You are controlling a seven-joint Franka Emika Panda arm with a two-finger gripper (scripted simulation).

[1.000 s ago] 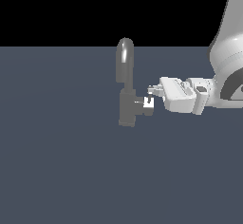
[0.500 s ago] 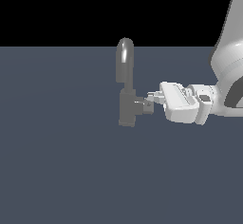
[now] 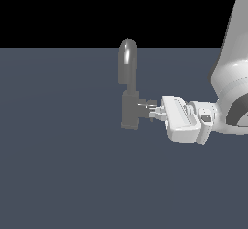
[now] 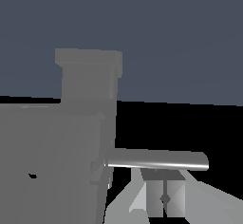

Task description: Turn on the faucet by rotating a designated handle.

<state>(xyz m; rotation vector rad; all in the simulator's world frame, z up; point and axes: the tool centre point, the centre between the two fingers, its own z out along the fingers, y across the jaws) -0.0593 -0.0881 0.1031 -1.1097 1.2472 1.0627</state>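
On the flat blue-grey surface (image 3: 58,174), the grey faucet (image 3: 130,107) stands just left of centre in the exterior view, its glossy arched spout (image 3: 127,60) rising above a short cylindrical body. From that body's side, toward the exterior view's right, a stubby horizontal cylinder carries the handle (image 3: 145,105), a thin lever rod. My white gripper (image 3: 156,112) meets it there, fingertips right at the handle's outer end, with my wrist and arm (image 3: 232,77) filling the exterior view's right edge. Up close in the wrist view, the faucet body (image 4: 57,147) looms large, and the handle (image 4: 156,160) runs across as a shiny bar lying directly against my finger (image 4: 163,194). How far my fingers are parted, and whether they actually grip the rod, I cannot tell from either view.
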